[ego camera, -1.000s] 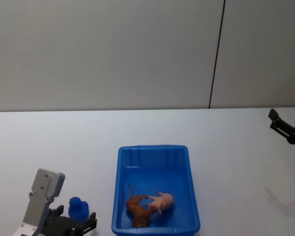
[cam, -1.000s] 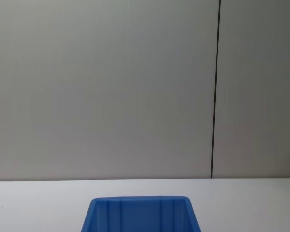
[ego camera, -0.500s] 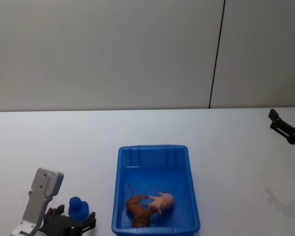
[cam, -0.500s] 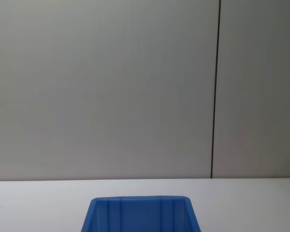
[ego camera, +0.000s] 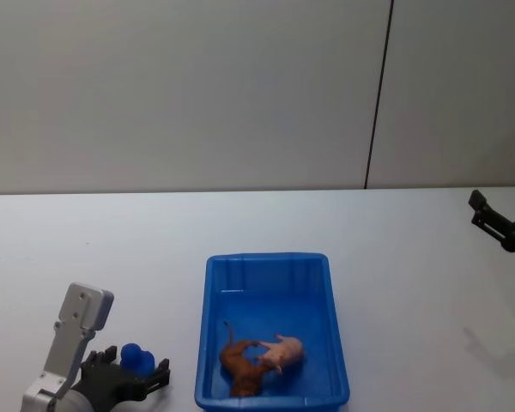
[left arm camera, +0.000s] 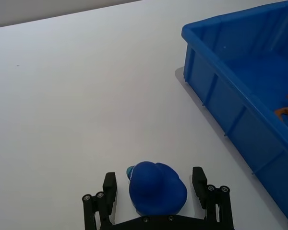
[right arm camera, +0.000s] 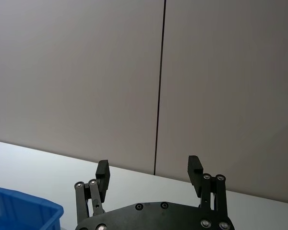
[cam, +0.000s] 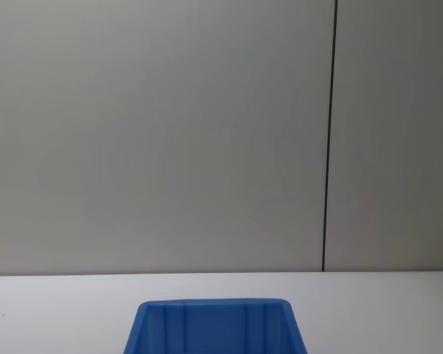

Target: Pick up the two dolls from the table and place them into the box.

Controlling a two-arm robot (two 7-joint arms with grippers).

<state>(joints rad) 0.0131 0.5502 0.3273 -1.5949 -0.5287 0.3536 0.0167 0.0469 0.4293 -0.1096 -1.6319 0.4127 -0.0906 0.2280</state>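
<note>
The blue box (ego camera: 266,257) stands on the white table (ego camera: 112,240) in front of me, and its far wall shows in the chest view (cam: 214,324). Inside it, at the near end, lie an orange-brown doll (ego camera: 240,365) and a pink doll (ego camera: 285,350), touching each other. My left gripper (ego camera: 136,367) is low at the near left of the box, open, with its fingers on either side of a small blue toy figure (left arm camera: 157,188) that rests on the table. My right gripper (ego camera: 489,215) hangs raised at the far right, open and empty (right arm camera: 149,167).
The box's side wall (left arm camera: 230,100) lies a short way from the left gripper. A grey wall with a dark vertical seam (ego camera: 378,94) rises behind the table's far edge. Bare tabletop spreads to the left and right of the box.
My left wrist has shifted and tilted slightly around the blue toy figure. The right arm, the box and the two dolls have not moved.
</note>
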